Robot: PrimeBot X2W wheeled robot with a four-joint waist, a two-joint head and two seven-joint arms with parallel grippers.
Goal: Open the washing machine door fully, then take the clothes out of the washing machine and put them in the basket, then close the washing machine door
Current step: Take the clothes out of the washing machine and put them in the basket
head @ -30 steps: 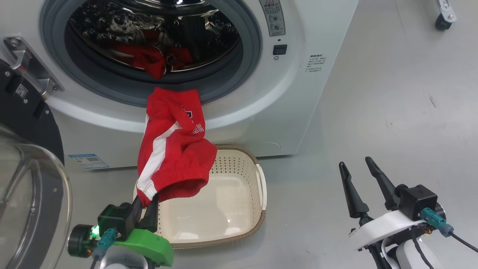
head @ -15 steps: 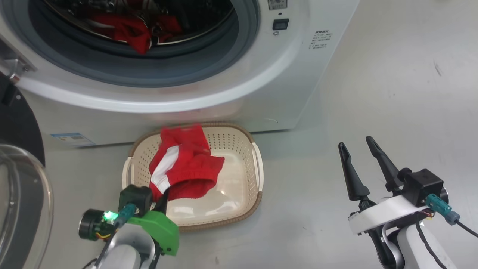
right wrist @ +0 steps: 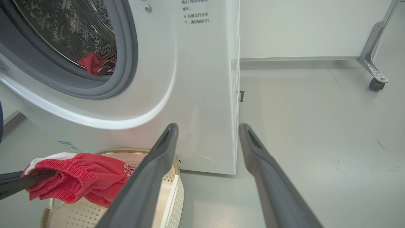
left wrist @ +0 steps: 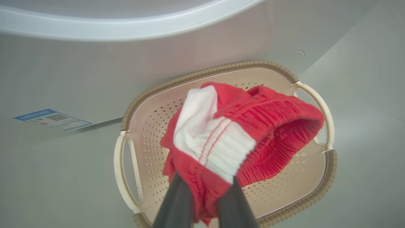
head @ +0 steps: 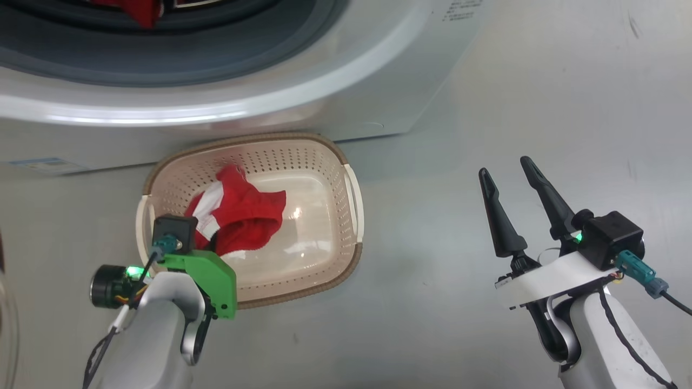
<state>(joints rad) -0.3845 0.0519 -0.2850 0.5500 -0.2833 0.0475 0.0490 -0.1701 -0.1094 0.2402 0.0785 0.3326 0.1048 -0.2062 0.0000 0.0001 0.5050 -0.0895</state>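
Grey floor (head: 486, 81) lies open right of the basket (head: 354, 200), whose far rim sits just beside the washing machine (head: 324, 81); left gripper (left wrist: 205, 190) pinches red clothes (head: 243, 216) over the basket's left half; right gripper (head: 504, 166) spread, well apart

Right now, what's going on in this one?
The robot is unloading laundry. Its left gripper is shut on a red garment with white trim and holds it over the cream basket, which stands on the floor against the front of the washing machine. The garment is not yet released. The right gripper is open and empty, off to the side over the floor. More red clothing lies in the drum.
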